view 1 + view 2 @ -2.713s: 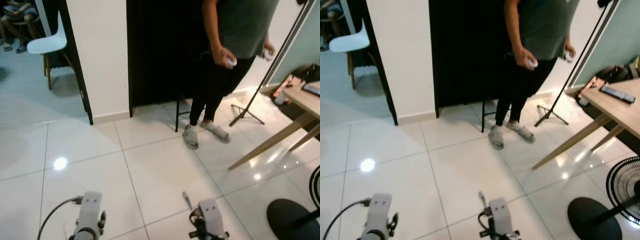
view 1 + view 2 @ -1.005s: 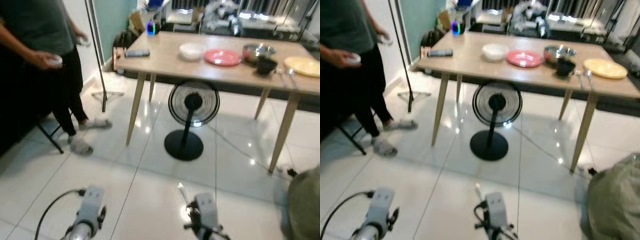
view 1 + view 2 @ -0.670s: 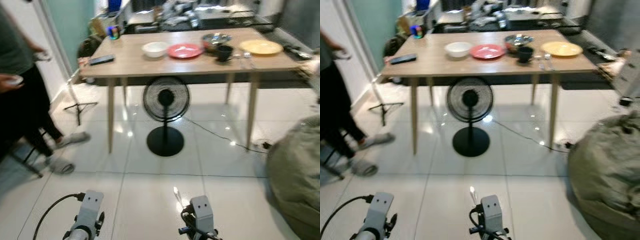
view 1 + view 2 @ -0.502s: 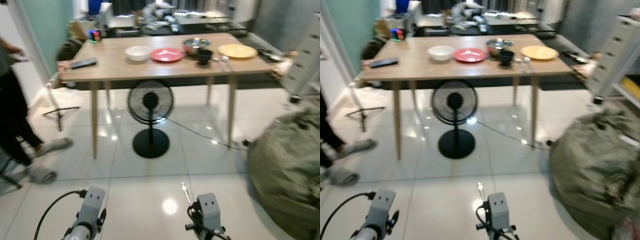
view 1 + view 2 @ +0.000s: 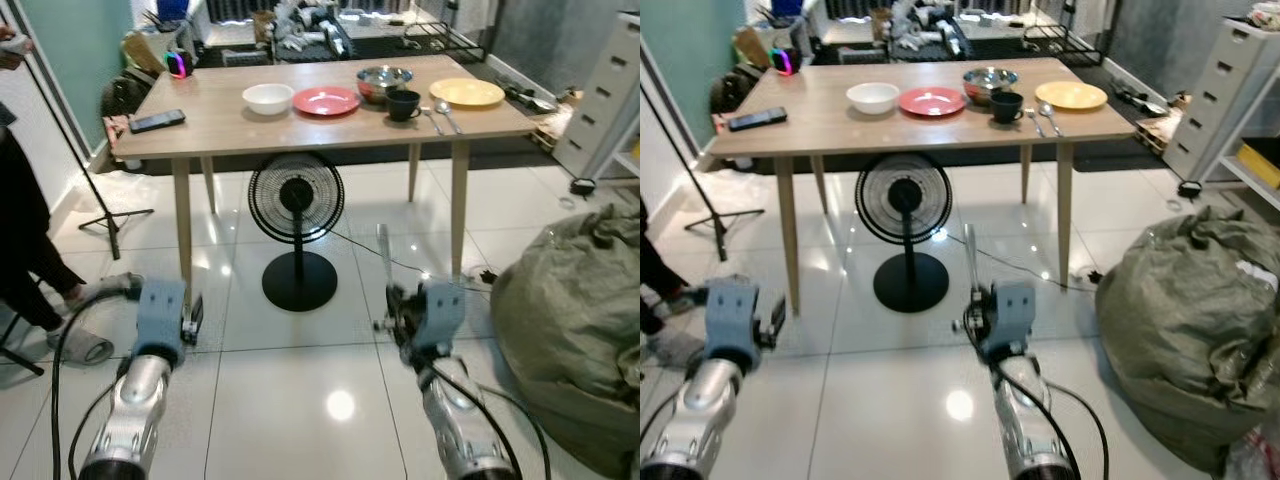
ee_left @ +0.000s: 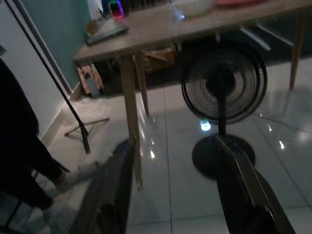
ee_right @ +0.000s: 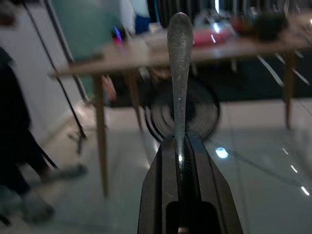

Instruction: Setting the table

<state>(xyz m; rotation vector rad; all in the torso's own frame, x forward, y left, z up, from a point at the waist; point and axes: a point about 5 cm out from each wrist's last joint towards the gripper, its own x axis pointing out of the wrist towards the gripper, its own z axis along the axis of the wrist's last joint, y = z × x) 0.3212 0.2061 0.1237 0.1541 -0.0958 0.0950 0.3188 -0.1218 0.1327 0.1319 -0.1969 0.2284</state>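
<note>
A wooden table (image 5: 230,135) stands ahead, carrying a white bowl (image 5: 268,97), a red plate (image 5: 326,100), a steel bowl (image 5: 385,78), a black cup (image 5: 403,104), a yellow plate (image 5: 467,92) and loose cutlery (image 5: 441,116). My right gripper (image 7: 179,153) is raised in front of me, shut on a slim silver utensil (image 7: 179,68) that sticks up with its rounded end on top. The utensil (image 5: 383,250) is short of the table. My left gripper (image 6: 178,165) is raised too, with its fingers (image 6: 113,192) open and nothing between them.
A black floor fan (image 5: 296,205) stands under the table. A large green sack (image 5: 575,320) lies on the floor to the right. A person's legs (image 5: 35,260) and a tripod stand (image 5: 85,175) are on the left. A phone (image 5: 157,121) lies at the table's left end.
The view has swung from a wall and a person round to the table, which is now centred. Both arms have risen higher into view, the right one still holding the utensil.
</note>
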